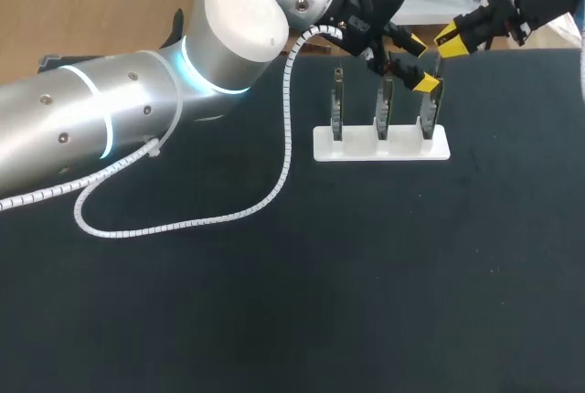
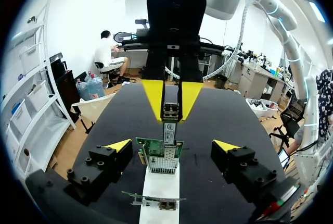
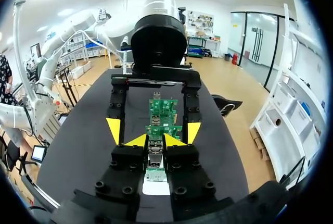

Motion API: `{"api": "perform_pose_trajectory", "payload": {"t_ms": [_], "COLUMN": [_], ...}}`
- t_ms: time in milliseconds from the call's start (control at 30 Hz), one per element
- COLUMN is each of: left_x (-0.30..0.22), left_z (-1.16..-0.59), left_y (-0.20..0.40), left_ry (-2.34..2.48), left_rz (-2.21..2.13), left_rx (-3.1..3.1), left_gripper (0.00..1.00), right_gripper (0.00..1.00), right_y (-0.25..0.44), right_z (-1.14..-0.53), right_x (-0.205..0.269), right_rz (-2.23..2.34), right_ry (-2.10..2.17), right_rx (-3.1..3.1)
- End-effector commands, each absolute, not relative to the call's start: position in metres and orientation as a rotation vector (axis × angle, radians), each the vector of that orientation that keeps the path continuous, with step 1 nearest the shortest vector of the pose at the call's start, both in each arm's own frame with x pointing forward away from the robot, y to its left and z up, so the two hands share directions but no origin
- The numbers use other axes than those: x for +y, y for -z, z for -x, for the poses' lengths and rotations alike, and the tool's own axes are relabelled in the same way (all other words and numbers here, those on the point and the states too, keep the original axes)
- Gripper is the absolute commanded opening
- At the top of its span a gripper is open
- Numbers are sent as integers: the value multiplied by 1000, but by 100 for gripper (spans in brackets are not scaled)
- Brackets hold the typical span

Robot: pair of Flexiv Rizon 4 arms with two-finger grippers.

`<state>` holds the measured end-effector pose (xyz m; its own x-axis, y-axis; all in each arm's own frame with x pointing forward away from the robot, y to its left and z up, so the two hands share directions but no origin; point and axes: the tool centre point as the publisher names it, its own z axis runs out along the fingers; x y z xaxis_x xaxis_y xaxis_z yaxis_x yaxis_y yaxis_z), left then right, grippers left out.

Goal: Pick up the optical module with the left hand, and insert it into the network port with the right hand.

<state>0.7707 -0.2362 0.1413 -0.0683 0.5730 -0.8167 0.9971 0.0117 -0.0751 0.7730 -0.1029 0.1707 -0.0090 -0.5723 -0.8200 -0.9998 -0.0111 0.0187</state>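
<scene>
Pick-up and hand-over read as complete; the right gripper (image 2: pixel 171 95) is clamped on the optical module (image 2: pixel 169 122), held upright directly over the network port (image 2: pixel 162 164) of the end card (image 2: pixel 151 148) on the white stand (image 1: pixel 381 144); the left gripper (image 2: pixel 172 146) is spread wide, astride that card; insertion is not yet done.

Optical module (image 2: pixel 170 112) stands upright just over the network port (image 2: pixel 161 164) (silver cage).
</scene>
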Motion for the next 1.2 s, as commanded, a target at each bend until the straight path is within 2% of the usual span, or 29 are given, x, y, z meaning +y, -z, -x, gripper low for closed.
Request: {"api": "perform_pose_trajectory", "payload": {"t_ms": [33,1200], "left_x": [-235,-235], "left_z": [-768,-768], "left_y": [-142,-142], "left_ry": [916,916], "left_rz": [-1614,-1614], "left_rx": [1706,1706], "left_gripper": [100,100], "right_gripper": [0,0], "right_y": [-169,-173], "right_z": [-773,-779], "right_x": [-103,-104], "right_rz": [1652,1683], "right_ry": [-885,-911], "right_rx": [1650,1646]}}
